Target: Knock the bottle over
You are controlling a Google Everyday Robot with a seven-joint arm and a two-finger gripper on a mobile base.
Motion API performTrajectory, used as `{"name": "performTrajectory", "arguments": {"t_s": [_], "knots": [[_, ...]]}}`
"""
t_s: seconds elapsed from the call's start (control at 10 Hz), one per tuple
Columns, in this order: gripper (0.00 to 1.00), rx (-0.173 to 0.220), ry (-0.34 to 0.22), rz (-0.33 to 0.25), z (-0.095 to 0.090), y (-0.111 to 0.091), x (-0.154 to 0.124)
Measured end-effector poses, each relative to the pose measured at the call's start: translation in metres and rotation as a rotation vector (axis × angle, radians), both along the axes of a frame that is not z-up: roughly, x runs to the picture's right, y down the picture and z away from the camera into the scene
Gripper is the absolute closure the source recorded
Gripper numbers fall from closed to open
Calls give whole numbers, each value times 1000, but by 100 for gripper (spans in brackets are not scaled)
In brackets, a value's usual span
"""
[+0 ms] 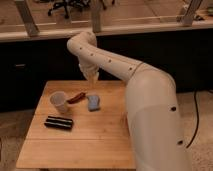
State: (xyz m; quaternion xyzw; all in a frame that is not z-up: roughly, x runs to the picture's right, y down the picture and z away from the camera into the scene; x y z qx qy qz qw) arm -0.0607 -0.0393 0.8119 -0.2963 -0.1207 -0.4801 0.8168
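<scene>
Gripper: hangs over the table's far edge, above the objects.
Below gripper: red item and blue object lie close together.
Left: white cup stands touching the red item's end.
Front left: black flat object.
Open room: bare wooden table along the near edge.
Right: robot body blocks that side.

We are seeing a white cup standing on the wooden worktop, a red item lying just beside it, a blue sponge nearby, and a black bar lying in front. The hand is hanging above the worktop's far edge.
</scene>
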Motion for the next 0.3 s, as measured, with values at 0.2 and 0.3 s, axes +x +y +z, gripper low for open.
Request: {"name": "performTrajectory", "arguments": {"t_s": [0.2, 0.3], "knots": [[98, -22, 7, 2, -1, -8, 7], [98, -25, 19, 0, 0, -11, 13]]}}
